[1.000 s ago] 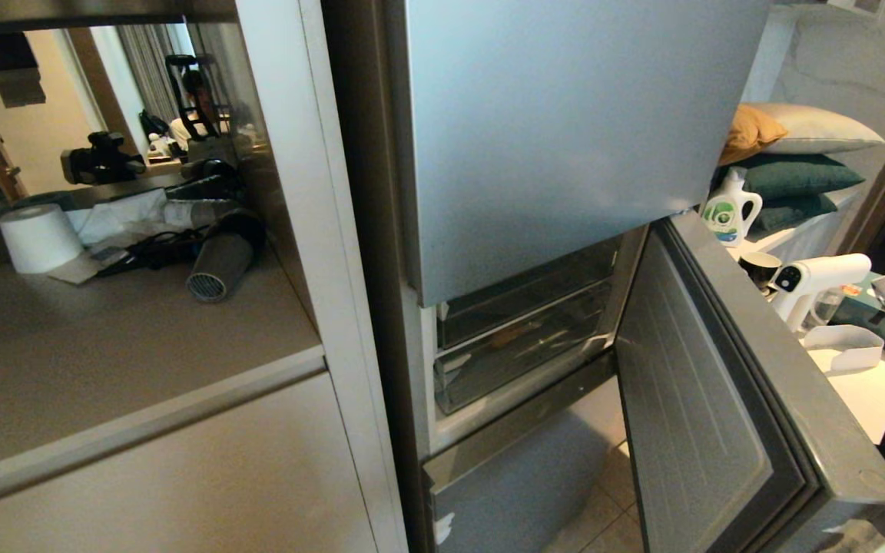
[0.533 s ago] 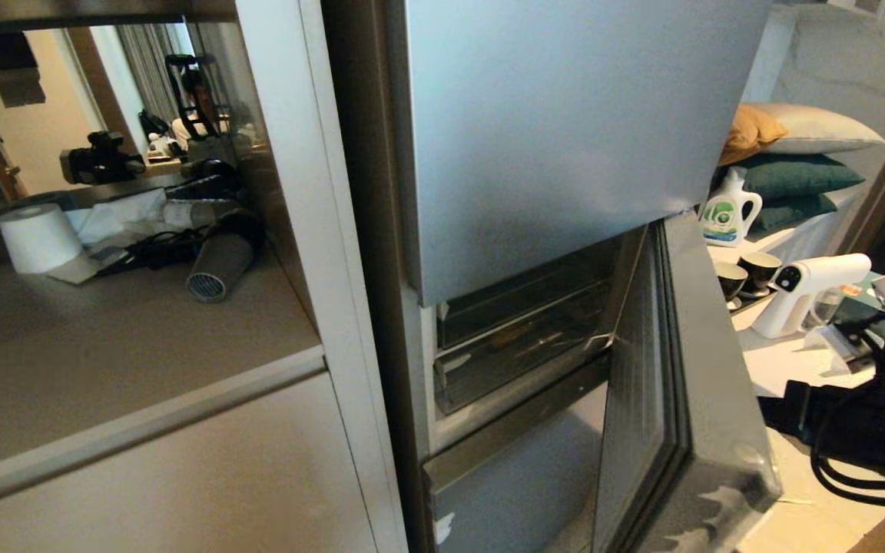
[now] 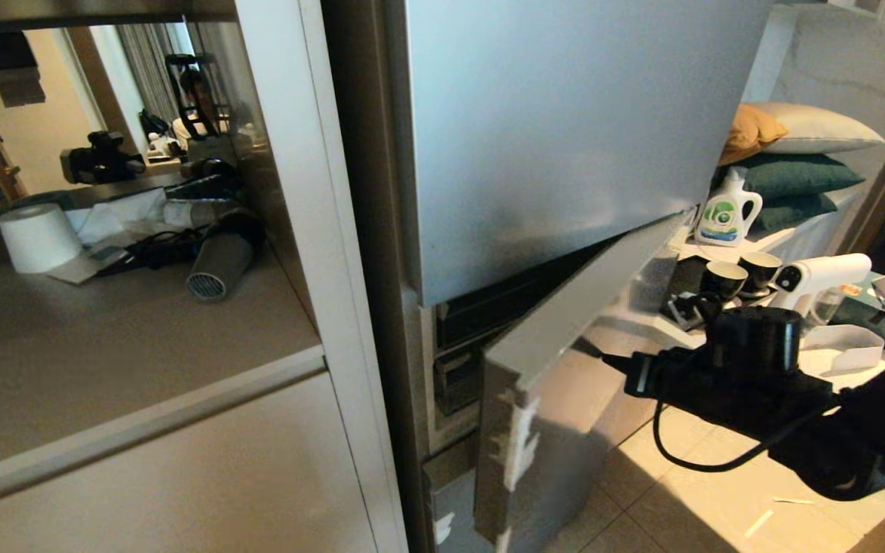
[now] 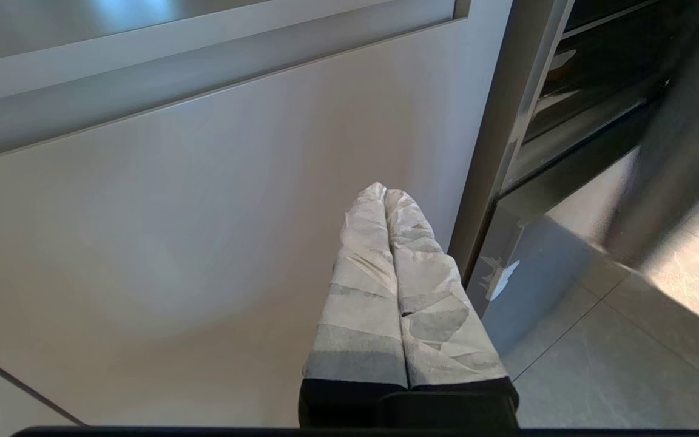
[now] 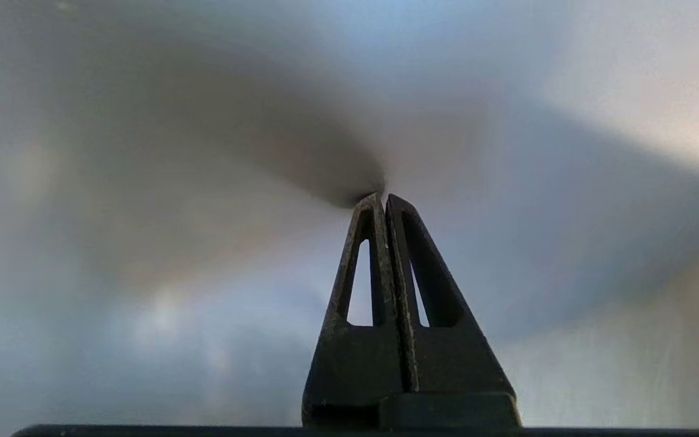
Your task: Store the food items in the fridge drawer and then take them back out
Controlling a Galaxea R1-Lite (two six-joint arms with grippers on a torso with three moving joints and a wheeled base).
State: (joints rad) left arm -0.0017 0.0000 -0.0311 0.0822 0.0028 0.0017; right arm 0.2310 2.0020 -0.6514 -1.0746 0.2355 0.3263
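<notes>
Black right end effector [image 5: 384, 203], tapered fingers pressed together, tips against smooth silver-grey fridge door [image 3: 558, 322].

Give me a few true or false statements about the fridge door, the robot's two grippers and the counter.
1. The right gripper has its fingers shut, tips against the lower fridge door. True.
2. That door stands wide open. False: it is swung most of the way shut.
3. The left gripper holds a potato. False: it is shut and empty, low beside the white cabinet front.
4. A grey hair dryer lies on the counter near a white paper roll. True.
</notes>
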